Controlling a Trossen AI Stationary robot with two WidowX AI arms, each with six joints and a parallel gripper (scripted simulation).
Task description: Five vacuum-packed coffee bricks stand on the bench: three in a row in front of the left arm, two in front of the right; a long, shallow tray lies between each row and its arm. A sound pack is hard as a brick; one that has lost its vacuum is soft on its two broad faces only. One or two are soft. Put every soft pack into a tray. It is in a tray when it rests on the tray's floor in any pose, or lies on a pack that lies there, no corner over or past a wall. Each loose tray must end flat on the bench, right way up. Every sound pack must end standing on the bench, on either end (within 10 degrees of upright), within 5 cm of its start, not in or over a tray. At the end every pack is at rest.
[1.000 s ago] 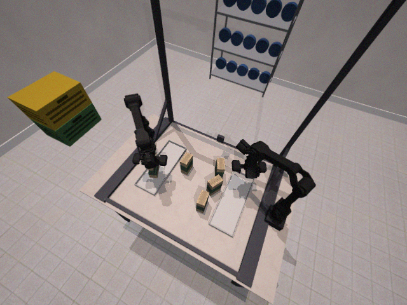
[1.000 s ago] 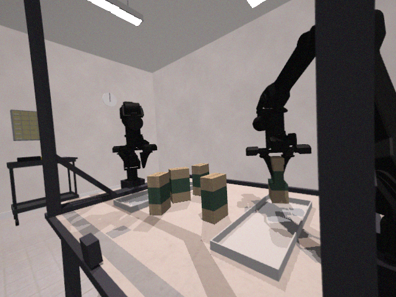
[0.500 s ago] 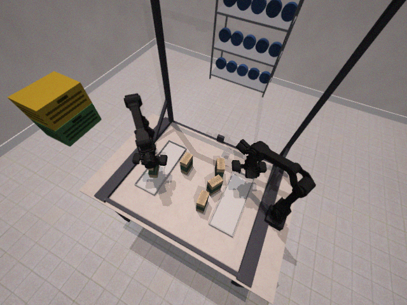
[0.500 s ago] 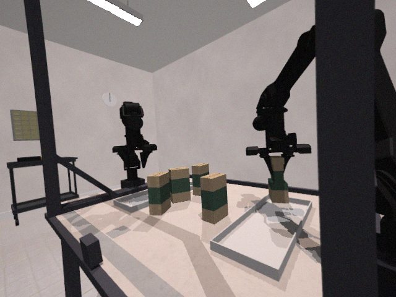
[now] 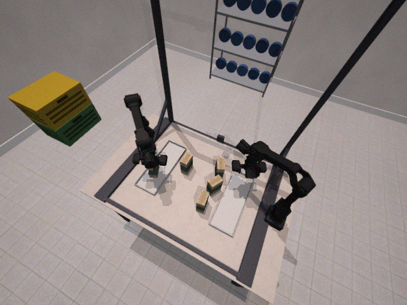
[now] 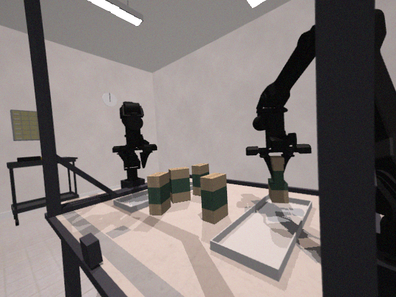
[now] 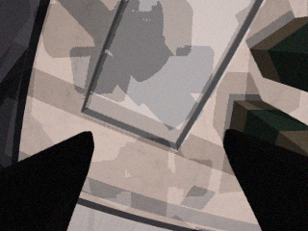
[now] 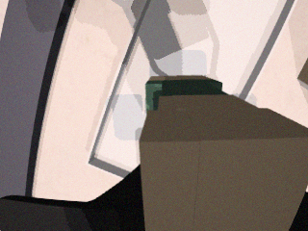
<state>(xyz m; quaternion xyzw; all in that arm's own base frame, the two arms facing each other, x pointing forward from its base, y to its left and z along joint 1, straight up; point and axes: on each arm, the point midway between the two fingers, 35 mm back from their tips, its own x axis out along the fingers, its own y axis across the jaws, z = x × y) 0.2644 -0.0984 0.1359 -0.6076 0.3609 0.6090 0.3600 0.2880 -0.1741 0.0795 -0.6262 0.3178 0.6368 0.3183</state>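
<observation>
By the top view's left edge of the surface [image 5: 184,229] [image 6: 153,249], the right pincer [image 5: 151,162] [image 6: 278,179] [image 8: 185,155] is clamped on a pack [image 5: 152,172] [image 6: 278,195] [image 8: 223,183]. Pack is close to upright, over the end of the right tray [image 5: 144,189] [image 6: 244,259] [image 8: 108,168] nearer the surface's near edge. Its green band looks wider below the fingertips. Can't tell if its bottom touches the tray floor.

Other pack on that side, the lone pack [image 5: 186,162] [image 6: 214,198], stands beside the right tray, toward the middle of the surface.

Toward the surface's right edge, row of three standing beside the left tray [image 5: 221,227] [image 6: 130,207] [image 7: 130,129]: far pack [image 5: 220,166] [image 6: 158,193] [image 7: 269,125] nearest the far edge, middle pack [image 5: 214,184] [image 6: 179,184] [image 7: 284,53] turned differently, near pack [image 5: 201,201] [image 6: 200,179] nearest the near edge. None touches the tray.

Left pincer [image 5: 248,169] [image 6: 135,166] [image 7: 158,132] is released, fingers wide, nothing between them, above the left tray's far-edge end. Both trays look flat, right way up.
</observation>
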